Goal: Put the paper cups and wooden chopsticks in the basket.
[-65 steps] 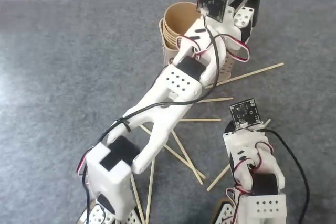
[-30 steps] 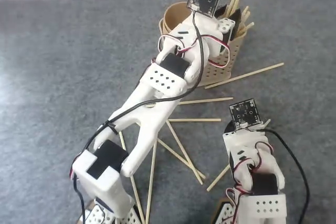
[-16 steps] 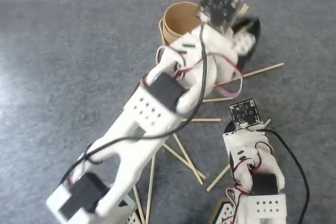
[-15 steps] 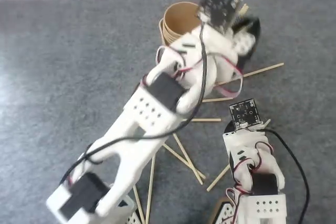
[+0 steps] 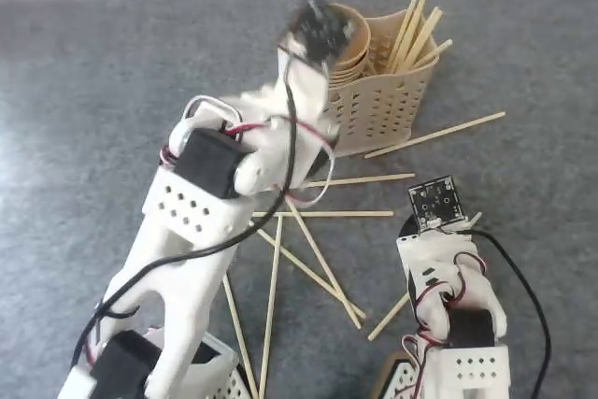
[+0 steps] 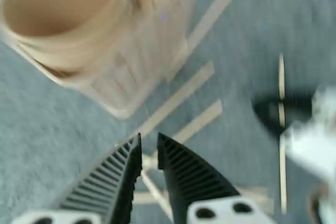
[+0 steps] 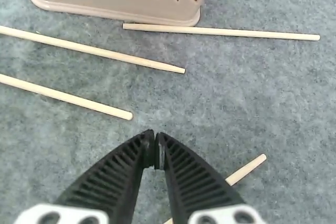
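Observation:
The perforated beige basket (image 5: 378,105) stands at the back of the grey carpet. Stacked paper cups (image 5: 350,44) and several wooden chopsticks (image 5: 413,27) stand inside it. More chopsticks lie loose on the carpet, one beside the basket (image 5: 434,135) and others fanned out in front of it (image 5: 322,214). My left arm's wrist (image 5: 318,30) hangs above the basket's near-left side. In the left wrist view my left gripper (image 6: 148,140) is slightly open and holds nothing, with the cups (image 6: 58,14) and basket (image 6: 131,61) beyond it. My right gripper (image 7: 155,136) is shut over bare carpet between loose chopsticks (image 7: 94,51).
The right arm (image 5: 448,277) rests low at the front right, a chopstick (image 5: 392,315) running beside it. The carpet to the left of the left arm is open. A pale wall edge runs along the back.
My left arm has drawn back from over the basket toward the near left, uncovering the chopsticks standing inside. The right arm has stayed still.

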Robot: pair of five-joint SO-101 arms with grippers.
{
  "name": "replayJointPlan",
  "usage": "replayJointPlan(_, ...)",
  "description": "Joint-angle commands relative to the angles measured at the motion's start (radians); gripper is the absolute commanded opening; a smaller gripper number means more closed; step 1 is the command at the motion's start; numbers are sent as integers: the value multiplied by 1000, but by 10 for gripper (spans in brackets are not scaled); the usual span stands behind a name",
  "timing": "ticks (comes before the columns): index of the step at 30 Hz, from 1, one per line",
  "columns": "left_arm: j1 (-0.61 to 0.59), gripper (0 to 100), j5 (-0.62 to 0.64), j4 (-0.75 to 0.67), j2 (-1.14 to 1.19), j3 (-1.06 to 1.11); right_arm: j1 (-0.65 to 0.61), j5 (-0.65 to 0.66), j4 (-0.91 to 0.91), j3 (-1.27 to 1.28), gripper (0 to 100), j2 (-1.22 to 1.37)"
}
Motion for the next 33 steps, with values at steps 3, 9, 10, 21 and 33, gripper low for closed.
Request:
replayJointPlan(3, -83, 65, -190, 124, -21, 130, -5, 12, -15, 20, 6, 1)
replayJointPlan(9, -298, 65, 11, 55, -17, 151, -5, 12, -16, 20, 6, 1)
replayJointPlan(10, -313, 65, 34, 49, -12, 163, -5, 12, -16, 20, 6, 1)
replayJointPlan(21, -324, 13, 236, -170, -21, 541, -5, 12, -16, 20, 6, 1)
replayJointPlan(33, -529, 15, 382, -203, -20, 705, -5, 12, -18, 20, 6, 1)
